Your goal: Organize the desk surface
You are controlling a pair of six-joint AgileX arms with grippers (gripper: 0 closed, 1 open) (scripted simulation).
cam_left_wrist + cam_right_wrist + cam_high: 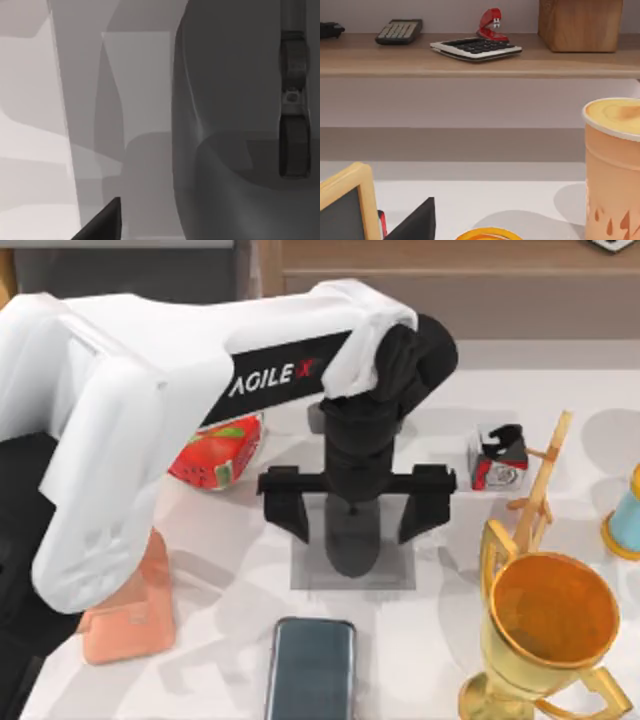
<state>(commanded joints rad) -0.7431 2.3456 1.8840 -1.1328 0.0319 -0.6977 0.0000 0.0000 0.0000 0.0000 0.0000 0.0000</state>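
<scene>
Though crowded with objects, stays easy to find: broad white matte desk surface (430, 660), spread under everything, with a small grey square mat (400, 578) at its middle.

Well left of the mat: salmon-pink phone stand (130, 615). Left of the mat and farther back: red carton printed with strawberries (215, 455), partly under the white AgileX left arm.

Just in front of the mat: dark glass-faced smartphone (310, 670), lying flat.

On the mat: dark grey computer mouse (350, 552), its scroll wheel plain in the left wrist view. Directly above it: black left gripper (355, 508), pointing straight down, jaws spread wide to either side of the mouse, gripping nothing. One dark fingertip (102, 222) clear of the mouse's side, not touching.

Right of the mat: small red, white and black cube (498, 460), then a light wooden easel (540, 490). Right and nearer: shiny gold trophy cup (550, 630).

Right gripper (415, 226): low over the tabletop, far right of the mat, beside a wood-framed blackboard (345, 205); apart or together, cannot tell.
</scene>
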